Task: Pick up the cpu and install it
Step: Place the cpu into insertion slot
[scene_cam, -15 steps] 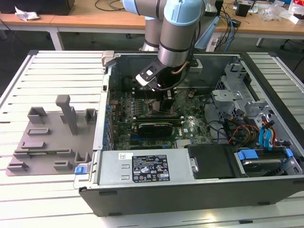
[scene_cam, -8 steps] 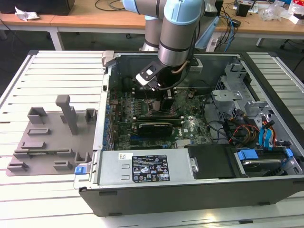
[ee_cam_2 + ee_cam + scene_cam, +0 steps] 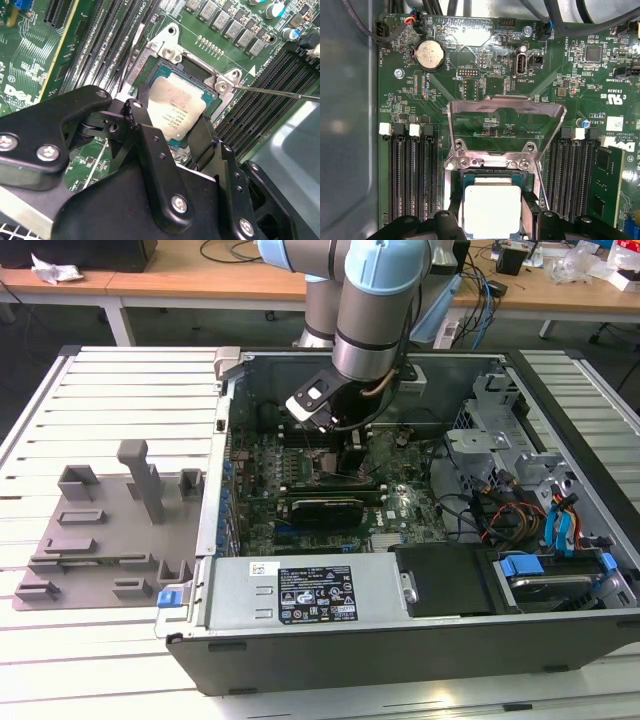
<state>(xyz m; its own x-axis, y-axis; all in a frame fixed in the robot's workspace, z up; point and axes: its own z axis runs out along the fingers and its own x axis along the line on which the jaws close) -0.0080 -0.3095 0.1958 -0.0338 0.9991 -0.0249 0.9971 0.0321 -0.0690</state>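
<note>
Cpu (image 3: 181,102), a small flat square chip with a silvery-white metal top, we judge light, rigid and fragile underneath, best taken by two opposite edges. It lies at the square black motherboard socket with metal frame (image 3: 492,162), under the raised steel load plate (image 3: 506,105); whether it is seated we cannot tell. Our black gripper (image 3: 172,120) has its fingers (image 3: 142,112) half open, astride the cpu's opposite edges.

Faint grey lettering covers the cpu (image 3: 182,107) lid, too small to make out. White markings dot the motherboard (image 3: 485,55) around the cpu, and a white sticker (image 3: 615,122) sits nearby. Further from the cpu, a black label (image 3: 315,593) lies on a silver box (image 3: 235,600).
</note>
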